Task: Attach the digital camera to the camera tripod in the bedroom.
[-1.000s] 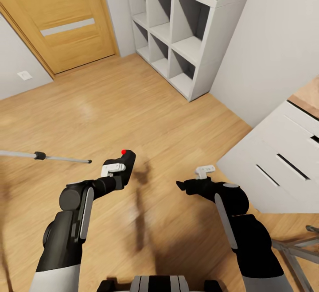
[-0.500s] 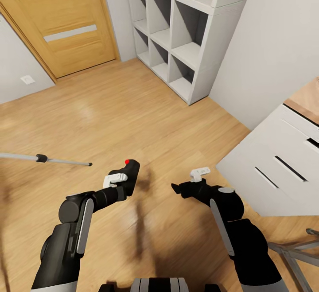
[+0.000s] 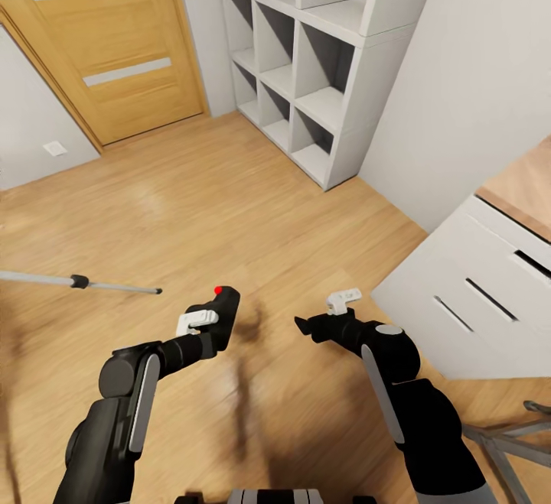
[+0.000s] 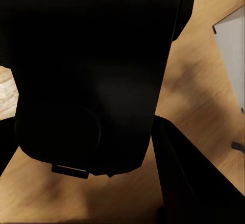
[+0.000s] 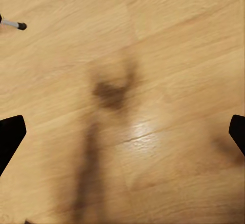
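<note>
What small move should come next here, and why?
Probably turn the base and head toward the robot's left. The left gripper already holds the digital camera above the wood floor. Of the camera tripod, one silver leg reaches in from the head view's left edge, its head out of frame. The right gripper is open and empty.

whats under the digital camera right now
The digital camera, held up by the left gripper, has only bare wood floor beneath it, with a blurred shadow. The camera body hides the floor directly below in the left wrist view.
</note>
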`<state>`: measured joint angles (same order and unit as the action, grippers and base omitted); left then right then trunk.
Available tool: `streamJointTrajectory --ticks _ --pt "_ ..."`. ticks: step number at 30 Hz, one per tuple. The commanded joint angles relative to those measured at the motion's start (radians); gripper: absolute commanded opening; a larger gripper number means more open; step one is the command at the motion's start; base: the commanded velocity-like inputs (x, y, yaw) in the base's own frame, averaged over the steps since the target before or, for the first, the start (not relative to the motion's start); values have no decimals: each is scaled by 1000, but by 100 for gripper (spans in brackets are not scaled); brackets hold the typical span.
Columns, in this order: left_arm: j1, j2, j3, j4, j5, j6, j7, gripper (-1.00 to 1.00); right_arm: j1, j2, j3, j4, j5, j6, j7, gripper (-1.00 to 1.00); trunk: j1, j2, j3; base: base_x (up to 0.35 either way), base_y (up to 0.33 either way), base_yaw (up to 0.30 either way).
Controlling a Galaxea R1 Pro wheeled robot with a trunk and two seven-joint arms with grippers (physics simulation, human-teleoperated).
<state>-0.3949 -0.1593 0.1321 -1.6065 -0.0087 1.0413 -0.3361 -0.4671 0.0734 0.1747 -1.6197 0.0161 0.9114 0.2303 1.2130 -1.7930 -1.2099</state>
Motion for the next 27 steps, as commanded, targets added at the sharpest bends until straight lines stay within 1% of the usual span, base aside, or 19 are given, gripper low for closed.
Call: streamJointTrajectory --ticks 1,7,11,27 --pt "11 -2 2 -1 -1 6 -7 -100 -1 0 -1 -1 2 5 3 100 -4 7 4 0 0 0" --pt "62 -5 2 -1 -1 -3 -5 -100 0 0 -1 -1 2 4 3 100 -27 49 33 0 0 0" --pt "87 -5 14 -1 0 -21 -5 -100 1 0 0 -1 2 4 3 100 -42 77 52 0 0 0" --pt "96 -5 18 6 0 -32 -3 -100 1 -1 1 -1 2 4 3 100 -104 189 129 0 0 0"
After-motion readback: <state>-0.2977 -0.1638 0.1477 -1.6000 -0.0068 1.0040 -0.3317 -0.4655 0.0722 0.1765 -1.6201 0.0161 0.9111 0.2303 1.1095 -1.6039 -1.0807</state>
